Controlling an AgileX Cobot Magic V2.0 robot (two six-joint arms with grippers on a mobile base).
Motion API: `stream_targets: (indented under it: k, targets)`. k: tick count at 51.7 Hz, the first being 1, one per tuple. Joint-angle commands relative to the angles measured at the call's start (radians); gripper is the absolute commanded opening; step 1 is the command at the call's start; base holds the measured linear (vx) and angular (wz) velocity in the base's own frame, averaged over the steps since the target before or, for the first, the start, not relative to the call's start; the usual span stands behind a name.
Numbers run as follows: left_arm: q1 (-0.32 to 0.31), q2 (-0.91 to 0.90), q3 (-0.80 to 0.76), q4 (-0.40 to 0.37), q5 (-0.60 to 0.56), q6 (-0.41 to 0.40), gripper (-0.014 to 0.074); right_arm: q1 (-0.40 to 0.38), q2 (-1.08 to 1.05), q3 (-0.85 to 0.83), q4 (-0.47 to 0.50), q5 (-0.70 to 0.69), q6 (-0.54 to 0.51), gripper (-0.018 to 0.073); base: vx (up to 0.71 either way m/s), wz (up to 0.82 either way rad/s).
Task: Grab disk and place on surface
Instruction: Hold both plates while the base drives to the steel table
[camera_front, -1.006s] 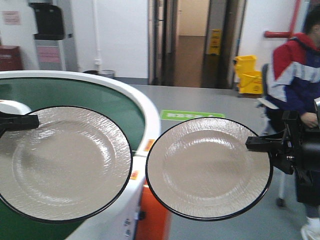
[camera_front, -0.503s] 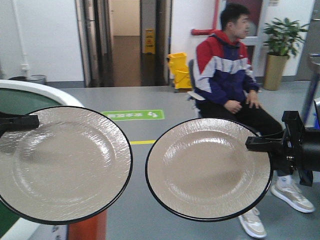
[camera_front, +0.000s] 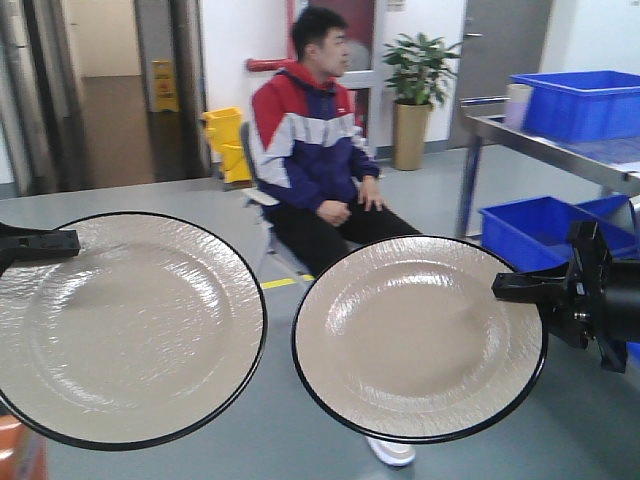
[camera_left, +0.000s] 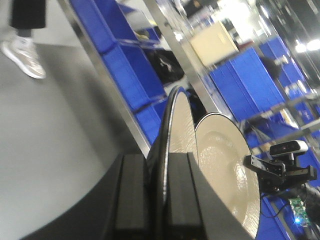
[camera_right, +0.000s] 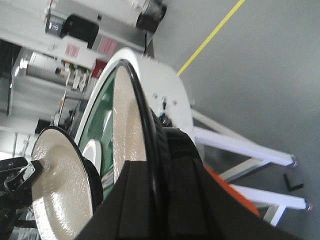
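Looks like the carry stage to me: both disks are grabbed and up in the air, and nothing is set down yet.

The left disk (camera_front: 130, 330), a round beige plate with a rippled glaze and a thin black rim, hangs in front of the seated man in the red, white and navy jacket (camera_front: 310, 150), off to his left as the robot sees it. The right disk (camera_front: 415, 340), same kind of plate, is also in front of him and lower, covering his shins in the front view.

The black left gripper (camera_front: 45, 243) has its jaws pinching the left disk's rim. The left wrist view shows a pad (camera_left: 132, 195) on either face with the edge squeezed between them. The black right gripper (camera_front: 520, 288) is clamped onto the right disk's rim the same way, and its wrist view shows the rim running right into the jaws.

The dark taped surface isn't visible in any view. Past the man on the robot's right there's a potted plant, a door and a steel bench with blue plastic crates (camera_front: 585, 100).

My guess for the next move: get that surface into view first. Then bring a disk over it, keep it level, lower it until it's supported, and only then spread the jaws. A rim-only pinch could let the disk tip if it's released early.
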Motion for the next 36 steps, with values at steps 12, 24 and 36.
stream_targets:
  k: [12, 24, 36]
  targets:
    - [-0.002, -0.045, -0.027, -0.147, 0.019, -0.015, -0.0008, -0.004, -0.047, -0.031, 0.139, 0.034, 0.008, -0.0009, 0.21, -0.39]
    - [-0.002, -0.045, -0.027, -0.148, 0.020, -0.015, -0.0008, -0.004, -0.047, -0.031, 0.139, 0.036, 0.008, -0.0009, 0.26, -0.21]
    - [-0.002, -0.045, -0.027, -0.148, 0.020, -0.015, -0.0008, -0.004, -0.047, -0.031, 0.139, 0.036, 0.008, -0.0009, 0.33, -0.06]
